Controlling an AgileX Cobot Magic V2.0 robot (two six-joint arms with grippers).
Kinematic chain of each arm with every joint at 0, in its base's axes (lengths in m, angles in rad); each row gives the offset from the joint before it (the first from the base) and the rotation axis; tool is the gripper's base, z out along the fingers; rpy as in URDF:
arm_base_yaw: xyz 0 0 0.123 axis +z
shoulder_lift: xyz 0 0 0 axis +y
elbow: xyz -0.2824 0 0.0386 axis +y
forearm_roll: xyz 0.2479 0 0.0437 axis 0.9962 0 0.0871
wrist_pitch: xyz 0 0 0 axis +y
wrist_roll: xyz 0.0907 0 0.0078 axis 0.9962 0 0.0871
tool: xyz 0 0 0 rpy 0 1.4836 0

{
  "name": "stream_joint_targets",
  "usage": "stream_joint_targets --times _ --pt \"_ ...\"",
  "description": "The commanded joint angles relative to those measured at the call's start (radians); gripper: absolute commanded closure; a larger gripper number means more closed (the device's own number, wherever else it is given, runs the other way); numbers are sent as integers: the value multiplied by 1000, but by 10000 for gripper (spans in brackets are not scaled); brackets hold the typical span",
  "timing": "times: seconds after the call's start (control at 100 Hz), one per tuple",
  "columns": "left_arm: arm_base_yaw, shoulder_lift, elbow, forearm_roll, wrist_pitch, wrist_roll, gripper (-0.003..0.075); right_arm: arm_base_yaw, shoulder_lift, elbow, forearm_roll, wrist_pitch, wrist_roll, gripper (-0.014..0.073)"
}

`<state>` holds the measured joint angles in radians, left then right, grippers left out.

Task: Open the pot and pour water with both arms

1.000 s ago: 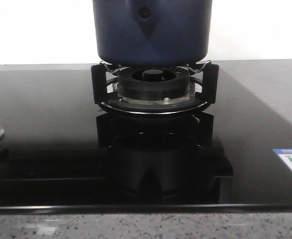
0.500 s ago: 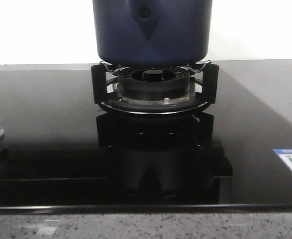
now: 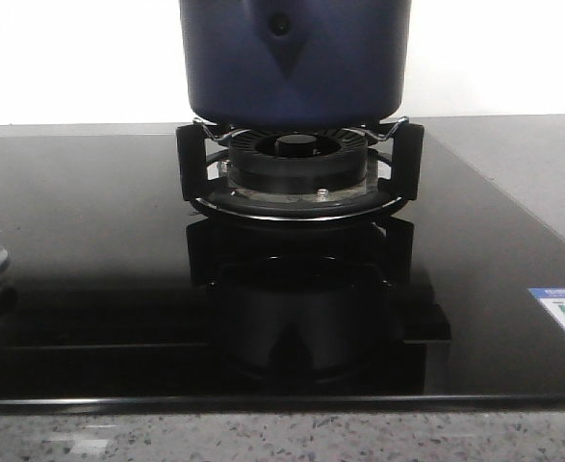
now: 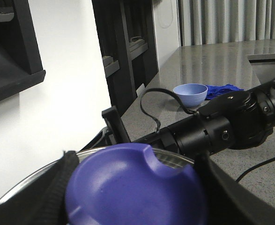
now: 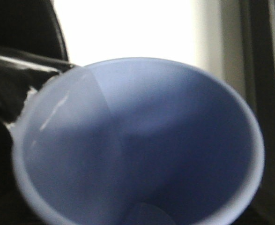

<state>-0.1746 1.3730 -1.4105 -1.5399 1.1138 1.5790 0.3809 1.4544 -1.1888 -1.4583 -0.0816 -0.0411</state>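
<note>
The dark navy-blue cylindrical metal pot (image 3: 295, 60) sits on a black iron burner grate (image 3: 299, 173). My left pincer (image 4: 132, 197) grips a glossy violet-blue lid knob (image 4: 135, 187). My right pincer's state I cannot tell; a smooth pale blue plastic cup (image 5: 137, 140) fills its view.

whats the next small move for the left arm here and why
Probably hold still. In the left wrist view the left gripper sits around the purple lid knob with the lid rim apparently already off the pot, while the right gripper's pale blue cup is tipped, pouring water.

Left pincer (image 4: 132, 197) fingers flank something — grip unclear.
</note>
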Motion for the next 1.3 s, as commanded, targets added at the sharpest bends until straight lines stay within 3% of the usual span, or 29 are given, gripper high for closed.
stream_joint_targets --times 0.0,0.54,0.81,1.06,1.13,1.29 --pt "3 -40 -38 -105 -1 -7 459 -1 -29 -43 -36 -9 0 335" --pt "3 -40 -38 -103 -1 -7 459 9 -19 -150 -422 88 0 335" --pt "3 -40 -38 -103 -1 -7 459 34 -19 -159 -422 93 -114 335" --pt "3 -40 -38 -90 -1 -7 459 34 -19 -163 -422 96 -113 335" --pt "3 -40 -38 -84 -1 -7 459 34 -19 -163 -407 82 -66 335" --pt "3 -40 -38 -84 -1 -7 459 34 -19 -149 -323 67 178 335"
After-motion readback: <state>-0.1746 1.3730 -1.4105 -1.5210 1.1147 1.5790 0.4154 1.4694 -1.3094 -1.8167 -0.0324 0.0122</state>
